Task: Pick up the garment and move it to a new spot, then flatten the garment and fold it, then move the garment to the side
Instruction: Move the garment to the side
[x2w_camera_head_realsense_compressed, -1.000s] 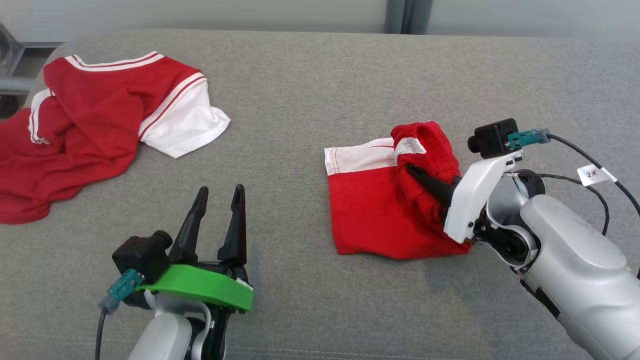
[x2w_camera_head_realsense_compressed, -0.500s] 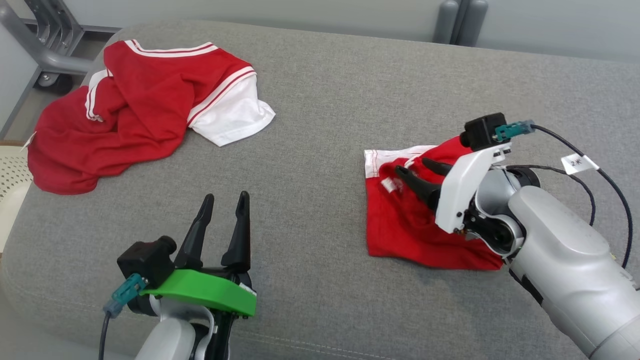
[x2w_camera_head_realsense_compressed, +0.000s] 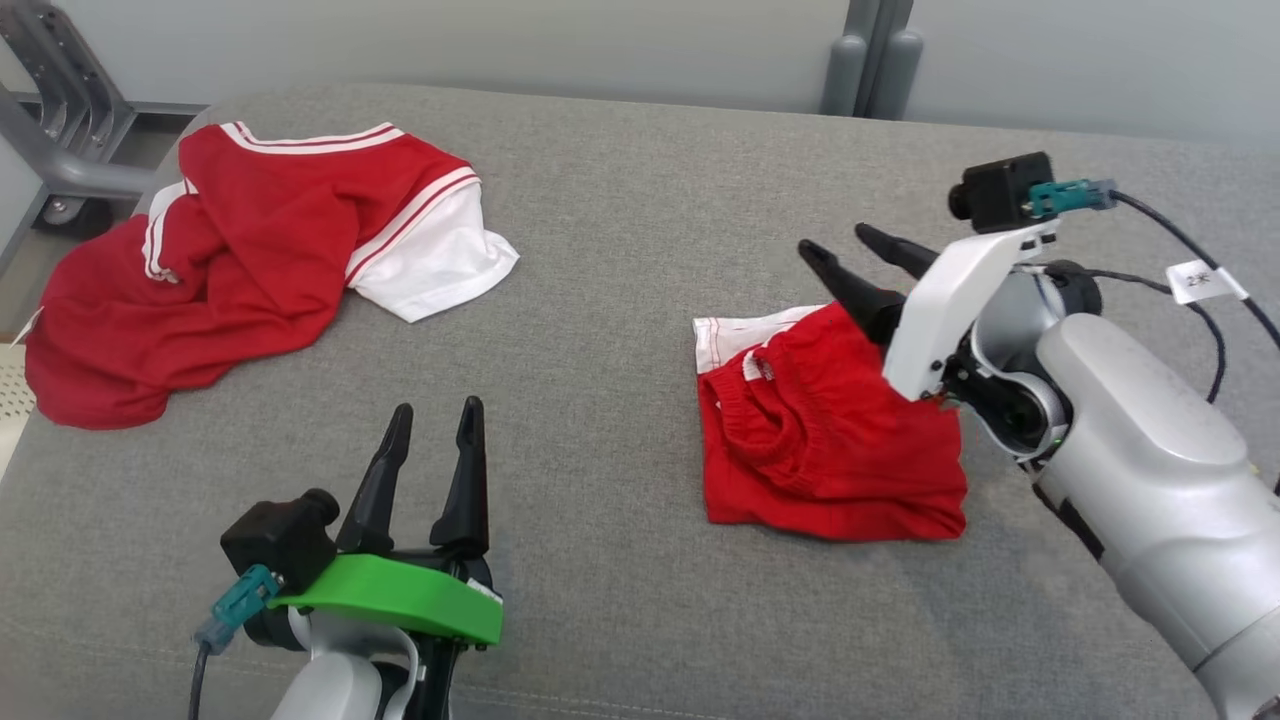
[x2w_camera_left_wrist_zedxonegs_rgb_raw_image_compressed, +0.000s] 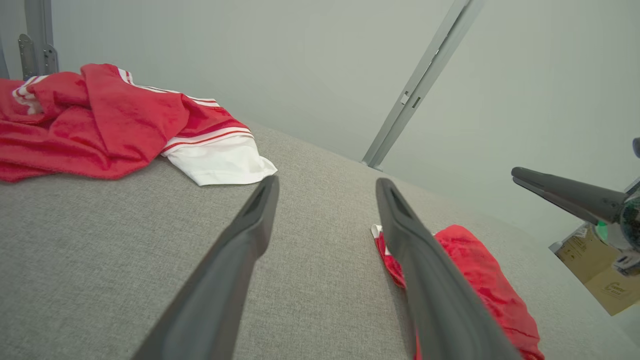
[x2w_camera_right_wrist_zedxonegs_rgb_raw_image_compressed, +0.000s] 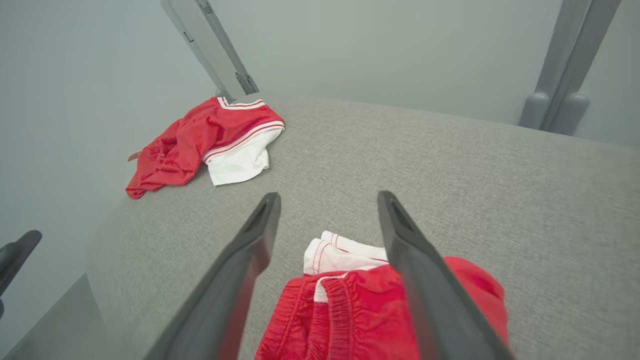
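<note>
Grey padded surface (x2w_camera_head_realsense_compressed: 620, 250) carries the folded red shorts (x2w_camera_head_realsense_compressed: 830, 450) right of centre, just below the right gripper (x2w_camera_head_realsense_compressed: 833, 240), jaws wide and empty; left gripper (x2w_camera_head_realsense_compressed: 437, 406) jaws wide too. Pinching only one layer could unravel the fold.

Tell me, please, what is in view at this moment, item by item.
Folded shorts: one, red with white trim, right part of the surface.
Crumpled jersey: one, red with white sleeve and stripes, far left of the surface.
Padded surface: one, grey fabric, under both garments.
Metal frame: one, grey, beyond the far left corner.
Post: one, grey, against the back wall.
Cardboard box: one, brown, past the surface's right side.
Left tool: one, dark fingers, open, near left, empty.
Right tool: one, dark fingers, open, above the shorts, empty.
</note>
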